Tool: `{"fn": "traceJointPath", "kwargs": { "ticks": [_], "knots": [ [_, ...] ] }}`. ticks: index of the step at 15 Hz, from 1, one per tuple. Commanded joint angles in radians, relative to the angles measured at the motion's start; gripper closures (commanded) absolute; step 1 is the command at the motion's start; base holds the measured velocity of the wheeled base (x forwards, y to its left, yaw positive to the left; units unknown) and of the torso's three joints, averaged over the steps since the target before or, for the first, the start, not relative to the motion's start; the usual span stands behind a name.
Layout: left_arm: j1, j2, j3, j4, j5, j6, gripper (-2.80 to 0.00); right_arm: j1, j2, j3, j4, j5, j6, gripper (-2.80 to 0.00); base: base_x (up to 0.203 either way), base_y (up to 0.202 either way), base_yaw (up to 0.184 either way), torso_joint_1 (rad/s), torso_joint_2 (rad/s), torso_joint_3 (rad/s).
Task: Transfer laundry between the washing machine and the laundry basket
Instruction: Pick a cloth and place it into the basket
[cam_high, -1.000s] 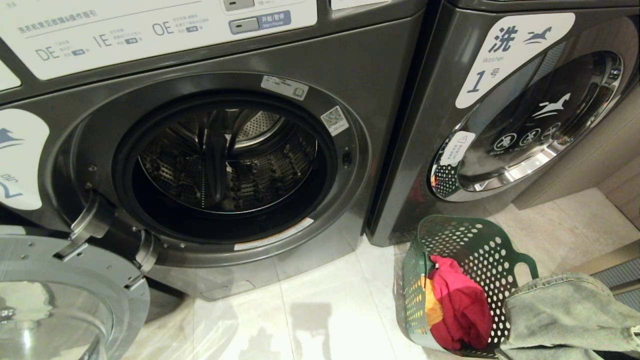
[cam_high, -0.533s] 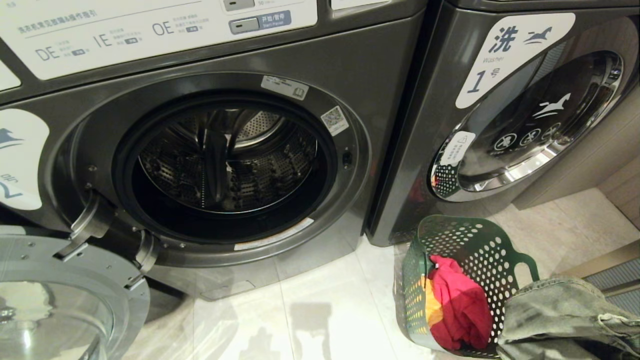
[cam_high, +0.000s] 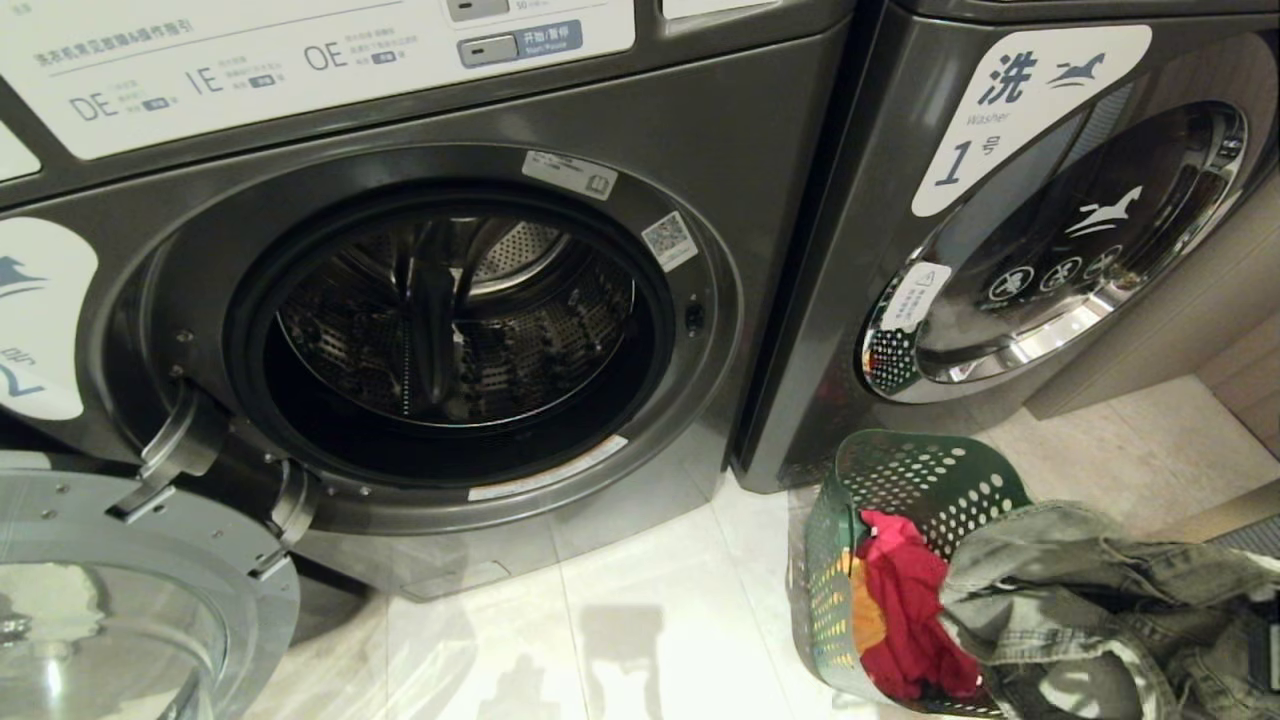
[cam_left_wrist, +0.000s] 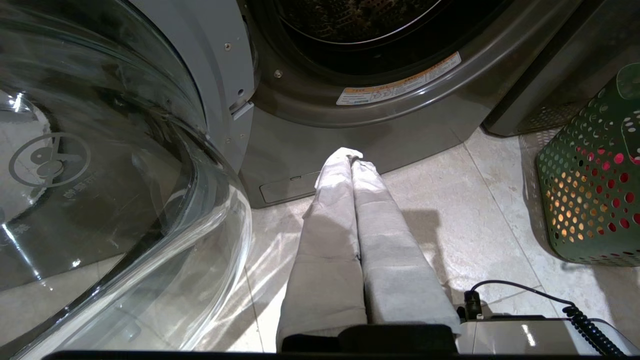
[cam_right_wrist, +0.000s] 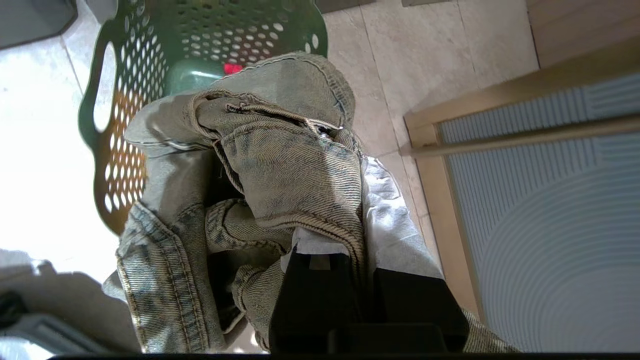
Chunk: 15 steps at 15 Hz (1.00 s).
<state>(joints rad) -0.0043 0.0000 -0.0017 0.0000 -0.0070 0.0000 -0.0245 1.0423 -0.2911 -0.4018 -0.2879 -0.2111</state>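
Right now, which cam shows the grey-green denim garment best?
Right wrist view: the grey-green denim garment fills the frame, bunched over the perforated green plastic basket, stitched seams clear. Head view catches it only at the lower right corner. Left wrist view shows none of it.

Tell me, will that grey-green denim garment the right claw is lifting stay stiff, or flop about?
Probably floppy: the grey-green denim garment bunches in folds around the right gripper and sags over the green perforated plastic basket. Its thick stitched seams suggest it is heavyish for cloth. It seems unlikely to slip, since the rough weave sits pinched between shut fingers.
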Motion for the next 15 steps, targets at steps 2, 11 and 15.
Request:
{"fn": "traceJointPath", "kwargs": {
  "ticks": [2, 11, 15],
  "knots": [
    [0.000, 0.001, 0.000, 0.000, 0.001, 0.000, 0.00, 0.000, 0.352, -0.007, -0.269, -0.002, 0.001, 0.00, 0.000, 0.000, 0.000, 0.000, 0.00, 0.000],
    [0.000, 0.000, 0.000, 0.000, 0.000, 0.000, 0.00, -0.003, 0.686, -0.112, -0.560, 0.000, -0.007, -2.80, 0.000, 0.000, 0.000, 0.000, 0.00, 0.000],
    [0.000, 0.000, 0.000, 0.000, 0.001, 0.000, 0.00, 0.000, 0.677, -0.117, -0.564, -0.001, -0.007, -2.80, 0.000, 0.000, 0.000, 0.000, 0.00, 0.000]
  ]
}}
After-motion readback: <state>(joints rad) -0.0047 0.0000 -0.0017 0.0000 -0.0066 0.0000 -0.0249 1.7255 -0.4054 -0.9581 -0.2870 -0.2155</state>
